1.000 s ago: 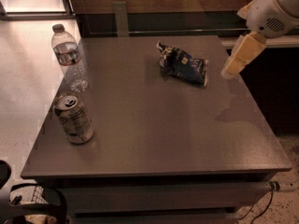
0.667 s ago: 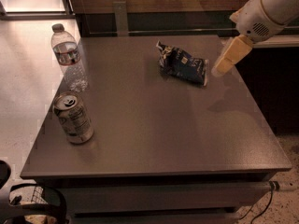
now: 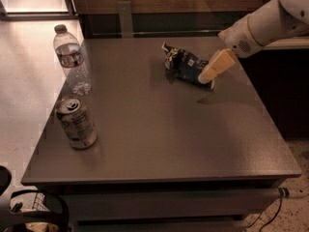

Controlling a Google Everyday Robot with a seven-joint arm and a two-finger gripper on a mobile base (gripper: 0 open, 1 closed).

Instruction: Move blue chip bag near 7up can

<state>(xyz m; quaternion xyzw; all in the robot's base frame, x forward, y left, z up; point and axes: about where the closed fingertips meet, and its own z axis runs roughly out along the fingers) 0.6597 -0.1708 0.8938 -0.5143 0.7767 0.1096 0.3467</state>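
Although the table point(image 3: 169, 129) holds both items, the task remains undone: grasp, carry and placement are all still to do. The arm point(image 3: 260, 25) extends in from the right, angled downward. The 7up can point(image 3: 76, 122) stands front-left. The blue chip bag point(image 3: 183, 64) lies well apart, rear-right. The gripper point(image 3: 208, 76) sits at the bag's right end; it is open.

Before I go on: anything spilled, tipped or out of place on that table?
Nothing stands out. The blue chip bag lies crumpled on the far side of the table, with the claw at its right end. The 7up can and water bottle stand upright near the left edge; no spill shows.
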